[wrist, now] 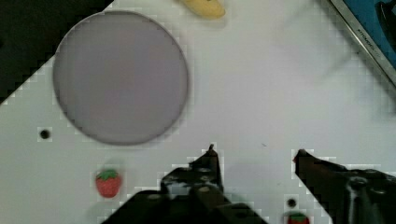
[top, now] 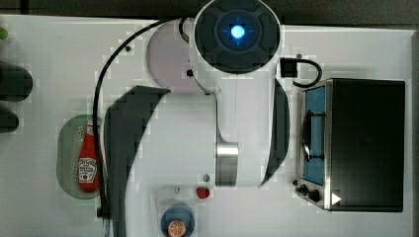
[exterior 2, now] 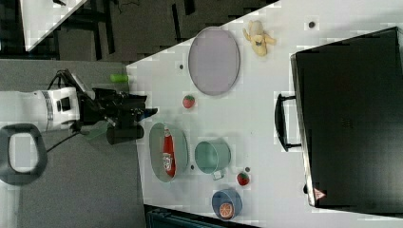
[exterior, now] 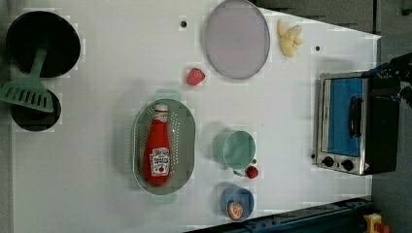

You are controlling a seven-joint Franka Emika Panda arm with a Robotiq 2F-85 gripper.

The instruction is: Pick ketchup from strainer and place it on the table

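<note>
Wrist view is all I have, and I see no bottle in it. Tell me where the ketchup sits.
Observer: The ketchup lies flat inside the strainer, on the table.
Operator: Give me the cap's direction.
Observer: In the left view its white cap points toward the top, to the strawberry beside the plate.
Operator: Report what stands nearest the strainer.
Observer: A teal cup stands on the left view's right of the strainer, apart from it.
</note>
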